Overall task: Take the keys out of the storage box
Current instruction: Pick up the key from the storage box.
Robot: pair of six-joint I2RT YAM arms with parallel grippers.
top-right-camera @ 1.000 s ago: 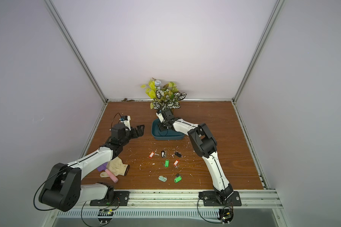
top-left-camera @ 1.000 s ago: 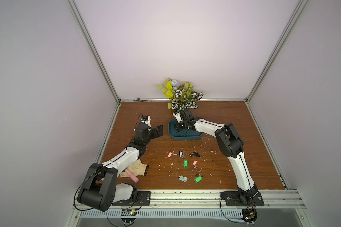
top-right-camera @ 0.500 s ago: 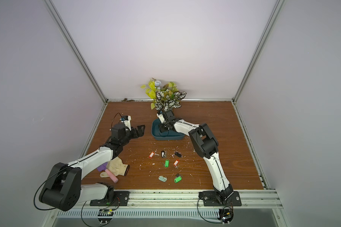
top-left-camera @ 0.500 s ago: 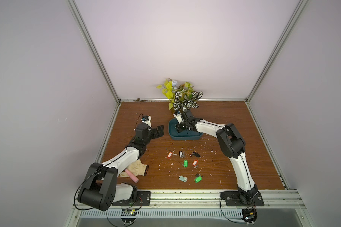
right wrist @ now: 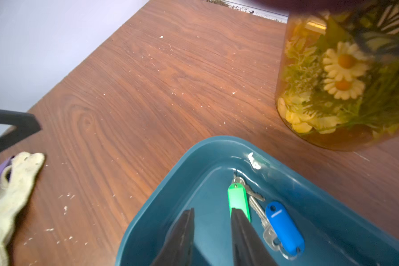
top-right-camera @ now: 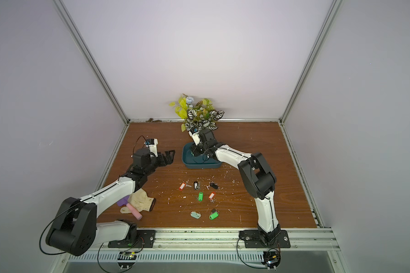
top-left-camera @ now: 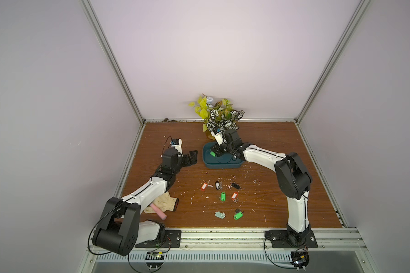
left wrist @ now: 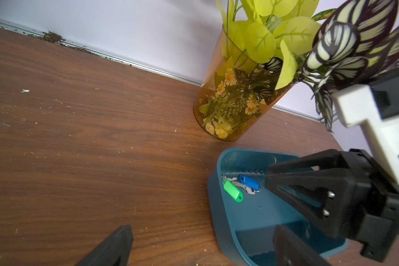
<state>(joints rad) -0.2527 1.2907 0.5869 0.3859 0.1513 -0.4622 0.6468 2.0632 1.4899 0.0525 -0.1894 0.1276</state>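
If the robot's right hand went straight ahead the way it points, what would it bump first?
Probably the green-tagged key, just ahead of the right hand inside the storage box; depth is unclear, so maybe the box floor first.

Your brown wooden tabletop (top-left-camera: 270,201) carries a dark-teal plastic storage box (top-left-camera: 223,165) and an amber leaf-filled vase (left wrist: 230,103). Seven tagged metal keys (top-left-camera: 222,196) and a soiled cloth glove (top-left-camera: 165,202) lie there too.
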